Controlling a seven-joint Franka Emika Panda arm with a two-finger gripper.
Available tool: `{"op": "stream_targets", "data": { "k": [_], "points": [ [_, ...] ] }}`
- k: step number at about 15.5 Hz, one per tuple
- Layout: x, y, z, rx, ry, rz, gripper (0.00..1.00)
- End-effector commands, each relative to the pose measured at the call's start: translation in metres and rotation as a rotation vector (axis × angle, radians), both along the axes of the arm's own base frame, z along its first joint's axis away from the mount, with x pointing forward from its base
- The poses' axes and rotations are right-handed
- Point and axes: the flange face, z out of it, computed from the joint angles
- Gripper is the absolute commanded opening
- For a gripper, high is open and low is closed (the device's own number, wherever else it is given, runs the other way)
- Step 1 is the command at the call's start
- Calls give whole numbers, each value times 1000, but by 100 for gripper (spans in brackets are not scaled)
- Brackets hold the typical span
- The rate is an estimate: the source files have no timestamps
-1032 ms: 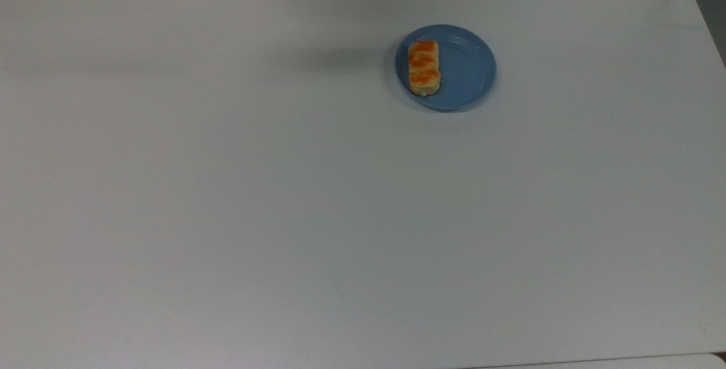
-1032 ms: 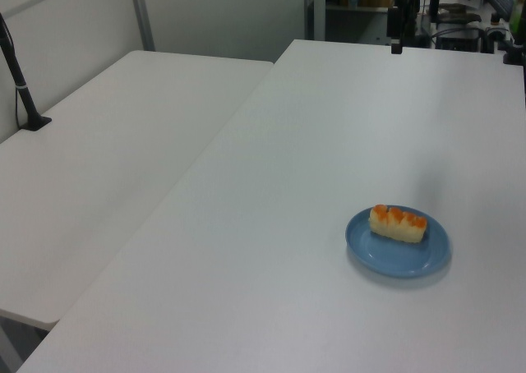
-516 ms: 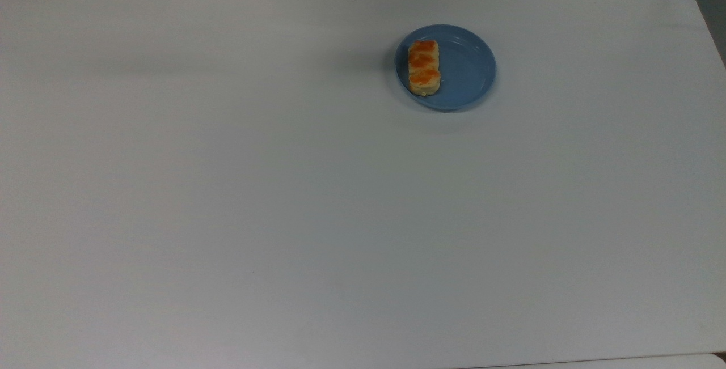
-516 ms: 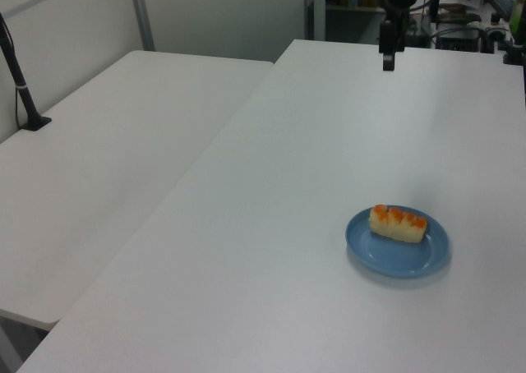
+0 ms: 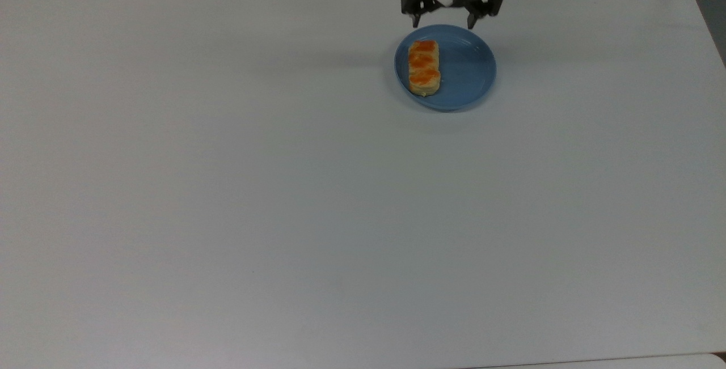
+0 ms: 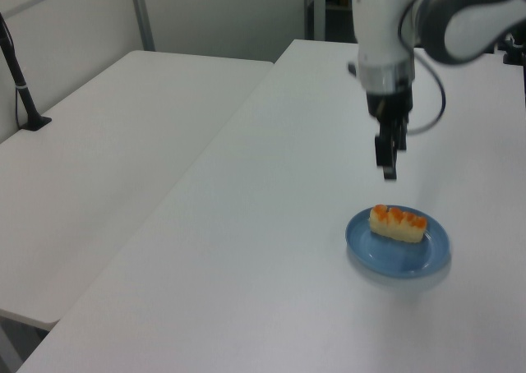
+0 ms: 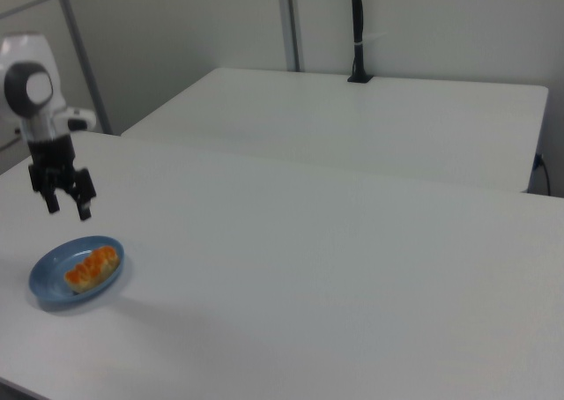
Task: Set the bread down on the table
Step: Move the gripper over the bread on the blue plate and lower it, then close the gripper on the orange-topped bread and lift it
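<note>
Bread (image 5: pixel 424 67) lies lengthwise on a blue plate (image 5: pixel 468 74), toward the top view's left side of it, on a white table (image 5: pixel 283 187). Above the plate's far rim hangs the gripper (image 5: pixel 444 22), fingers spread wide, holding nothing, clear of the loaf. Judged from this, the reach toward the bread is under way. Next the gripper needs to shift over the loaf, descend astride it and close.
</note>
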Motion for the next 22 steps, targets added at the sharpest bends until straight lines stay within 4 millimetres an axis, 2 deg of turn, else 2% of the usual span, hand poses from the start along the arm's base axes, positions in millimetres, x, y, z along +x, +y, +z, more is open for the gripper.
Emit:
{"op": "stream_targets", "data": {
  "k": [1,4,6,8,11,13,16,19,22],
  "points": [
    [3,7,-52,-29,26,-24,100],
    [6,13,-91,-71,50,2,97],
    [7,15,-111,-89,54,15,91],
    [6,13,-121,-105,59,27,76],
    [5,14,-131,-115,70,42,49],
    [6,16,-129,-111,69,55,38],
    [9,17,-112,-93,58,102,36],
    [23,14,-78,-70,57,148,36],
    [54,3,-41,-27,-19,105,36]
  ]
}}
